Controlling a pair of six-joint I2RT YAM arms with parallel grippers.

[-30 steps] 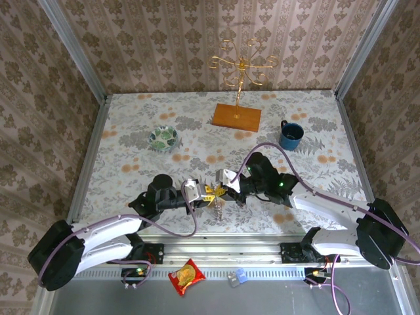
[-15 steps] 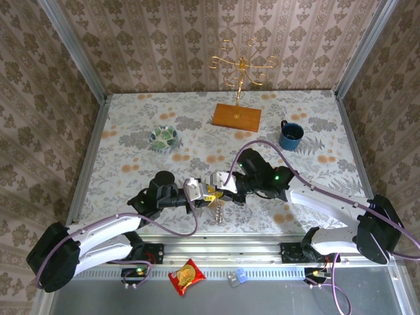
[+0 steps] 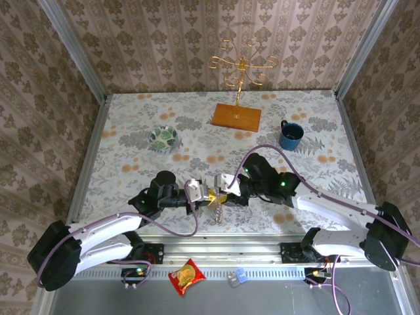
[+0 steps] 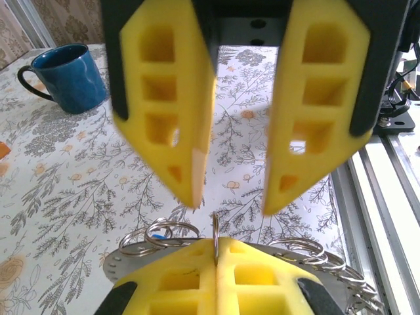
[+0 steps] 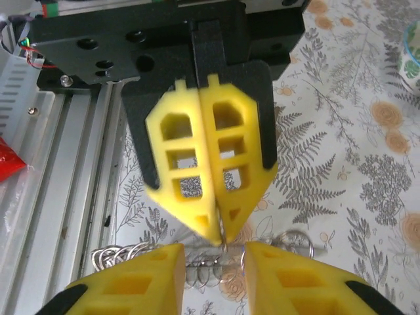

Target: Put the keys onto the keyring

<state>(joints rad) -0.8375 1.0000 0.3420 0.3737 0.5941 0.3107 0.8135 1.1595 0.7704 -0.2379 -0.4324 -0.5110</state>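
My left gripper [image 4: 216,246] is shut on a thin steel split ring [image 4: 215,230] standing edge-on between its yellow pads. That ring belongs to the keyring [image 4: 121,262], a flat grey plate with several small rings along its rim, which hangs below the gripper [image 3: 216,210]. A scrap of blue, the blue key's head [image 4: 156,233], shows through one ring. The green key is hidden. My right gripper [image 5: 213,262] is open, facing the left gripper [image 5: 220,233] tip to tip, with the gripped ring just short of its gap. The two grippers meet above the table's near middle, the right gripper [image 3: 224,187] next to the left [image 3: 207,195].
A blue mug [image 3: 291,134] stands at the back right and a green-patterned bowl [image 3: 163,138] at the back left. A gold wire stand on a wooden base [image 3: 237,117] is at the back centre. A red snack packet [image 3: 186,275] lies on the metal rail below the table edge.
The right gripper swung left toward the left gripper, then eased back a little to the right. The left gripper has just closed on the ring, taking it over from the right gripper.
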